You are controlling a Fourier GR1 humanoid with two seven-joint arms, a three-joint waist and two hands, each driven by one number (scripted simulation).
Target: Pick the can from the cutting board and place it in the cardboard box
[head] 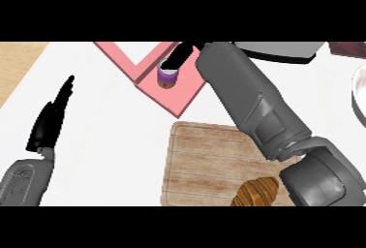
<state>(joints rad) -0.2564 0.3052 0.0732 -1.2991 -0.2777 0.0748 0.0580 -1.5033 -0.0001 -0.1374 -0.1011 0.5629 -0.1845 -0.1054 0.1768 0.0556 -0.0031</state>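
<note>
The can, silver with a purple band, is tilted inside the pink open box at the top centre. My right hand reaches in from the right, and its black fingers are curled on the can's far end; the grey forearm hides most of the hand. The wooden cutting board lies in front of the box, with no can on it. My left hand rests open at the left, fingers pointing up, well apart from the box and the board.
A brown croissant lies on the board's near right corner. A grey object and a dark red one sit at the top right. A white rim shows at the right edge.
</note>
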